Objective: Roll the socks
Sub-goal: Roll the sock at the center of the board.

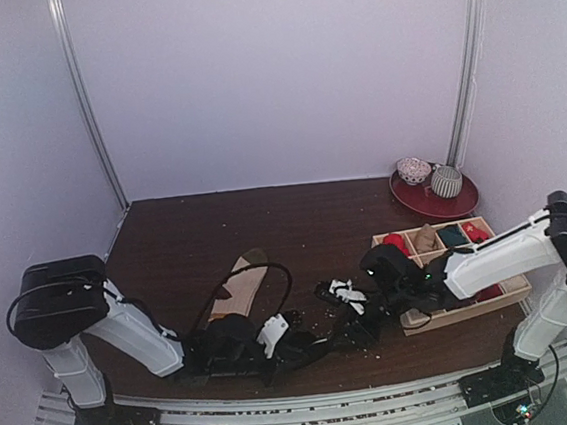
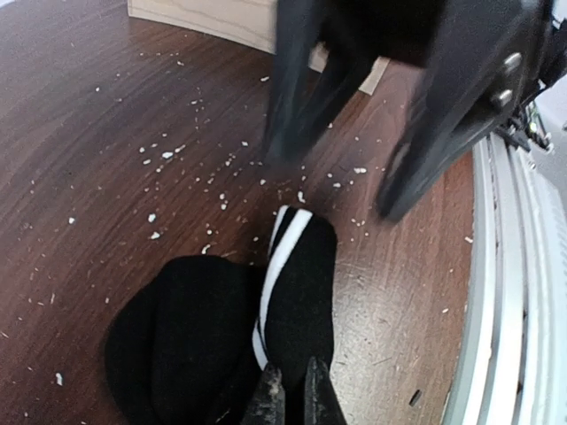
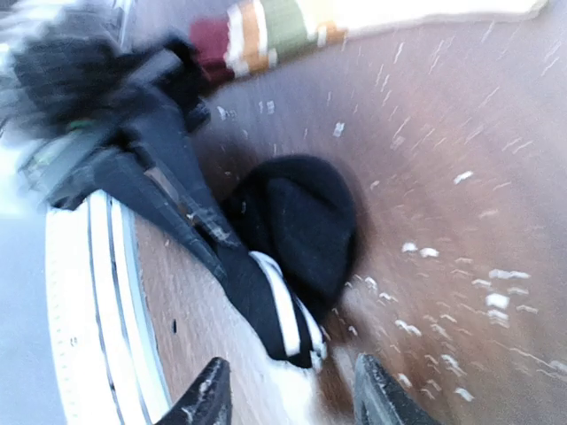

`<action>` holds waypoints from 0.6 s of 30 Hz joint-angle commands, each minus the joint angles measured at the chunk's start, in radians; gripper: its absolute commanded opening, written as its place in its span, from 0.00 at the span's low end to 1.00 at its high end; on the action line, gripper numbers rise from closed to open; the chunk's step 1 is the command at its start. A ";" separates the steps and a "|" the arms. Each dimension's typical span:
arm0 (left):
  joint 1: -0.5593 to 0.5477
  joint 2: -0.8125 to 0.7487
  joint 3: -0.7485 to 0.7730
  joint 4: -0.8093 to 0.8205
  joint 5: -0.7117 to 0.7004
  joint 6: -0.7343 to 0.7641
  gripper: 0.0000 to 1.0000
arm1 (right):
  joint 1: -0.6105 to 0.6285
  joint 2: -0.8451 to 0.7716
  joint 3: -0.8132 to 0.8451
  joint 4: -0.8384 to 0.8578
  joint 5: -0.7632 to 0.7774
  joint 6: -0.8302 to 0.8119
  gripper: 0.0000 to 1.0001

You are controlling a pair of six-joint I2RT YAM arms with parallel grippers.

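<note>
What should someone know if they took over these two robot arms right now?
Left claw: shut on the black sock, beside its white stripes.
Right claw: open and empty, at the striped end's tip.
Black sock: bunched into a rounded lump near the front edge, with the striped end sticking out. The roll looks unfinished.
Tan sock: lying flat behind the left arm, not rolled.
To do: finish the black roll, then roll the tan one.
</note>
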 commanded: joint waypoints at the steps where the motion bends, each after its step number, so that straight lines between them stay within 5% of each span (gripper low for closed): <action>1: 0.038 0.103 -0.093 -0.218 0.107 -0.097 0.00 | 0.058 -0.212 -0.198 0.316 0.184 -0.121 0.54; 9: 0.047 0.119 -0.082 -0.217 0.147 -0.081 0.00 | 0.244 -0.176 -0.282 0.457 0.374 -0.312 0.58; 18: 0.050 0.126 -0.081 -0.214 0.176 -0.064 0.00 | 0.263 -0.002 -0.196 0.508 0.462 -0.436 0.58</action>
